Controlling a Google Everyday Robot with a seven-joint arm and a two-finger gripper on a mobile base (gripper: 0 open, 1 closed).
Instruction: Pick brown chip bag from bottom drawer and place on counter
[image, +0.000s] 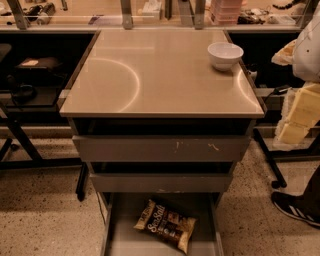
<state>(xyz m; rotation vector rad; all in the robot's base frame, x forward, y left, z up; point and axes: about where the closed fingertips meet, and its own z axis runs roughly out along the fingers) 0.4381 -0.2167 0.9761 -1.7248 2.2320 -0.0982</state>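
The brown chip bag (165, 224) lies flat and askew on the floor of the open bottom drawer (120, 235), white script facing up. The two grey-fronted drawers above it are slightly ajar. The counter (150, 75) is the glossy beige top of the cabinet. My gripper (300, 117) shows as pale yellow blocky parts under a white arm segment (307, 47) at the right edge. It is off the counter's right side, far above and to the right of the bag, and touches nothing.
A white bowl (225, 54) stands at the counter's back right corner. Dark table frames (30, 145) flank the cabinet on the left, and another frame (270, 160) on the right. A black shoe (295, 207) is on the floor at the lower right. Clutter lines the back shelf.
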